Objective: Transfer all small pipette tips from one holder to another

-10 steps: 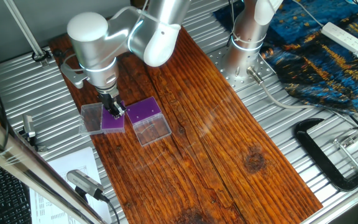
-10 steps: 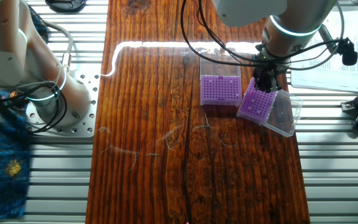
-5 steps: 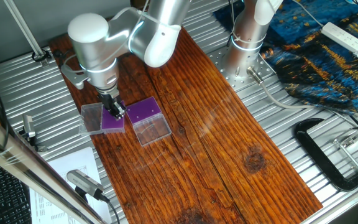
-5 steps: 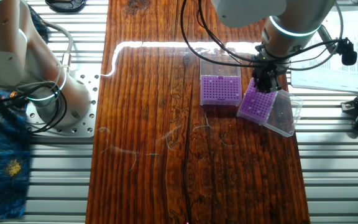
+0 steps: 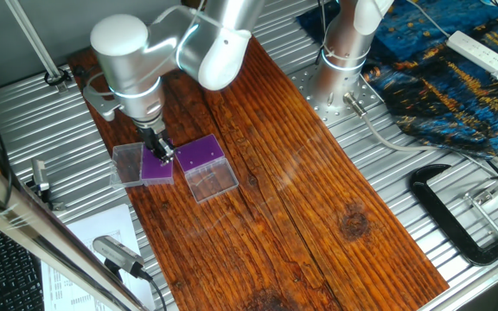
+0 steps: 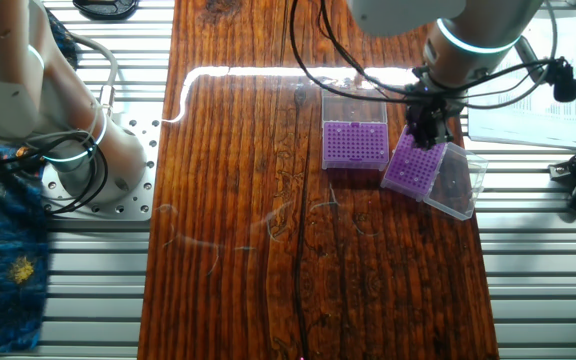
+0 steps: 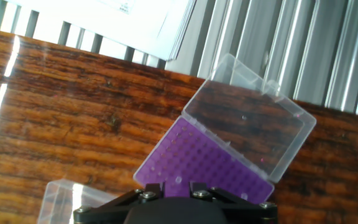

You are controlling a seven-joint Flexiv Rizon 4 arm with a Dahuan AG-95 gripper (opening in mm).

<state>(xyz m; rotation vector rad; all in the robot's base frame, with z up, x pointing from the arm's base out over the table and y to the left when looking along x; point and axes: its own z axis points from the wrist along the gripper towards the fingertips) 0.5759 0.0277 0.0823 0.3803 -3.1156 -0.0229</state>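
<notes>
Risen slightly off darker rack (image 6: 414, 166), gripper (image 6: 428, 133), finger state indiscernible; lighter rack (image 6: 355, 144) at 9 o'clock; transfer progress unclear.

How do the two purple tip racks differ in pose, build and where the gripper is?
The wider rack sits square to the table edges; the narrower rack is turned at an angle. The wider rack stands on a boxy base, and so does the narrower rack. The gripper is above the narrower rack, not the wider rack. Both are purple, with clear lids hinged open.
</notes>
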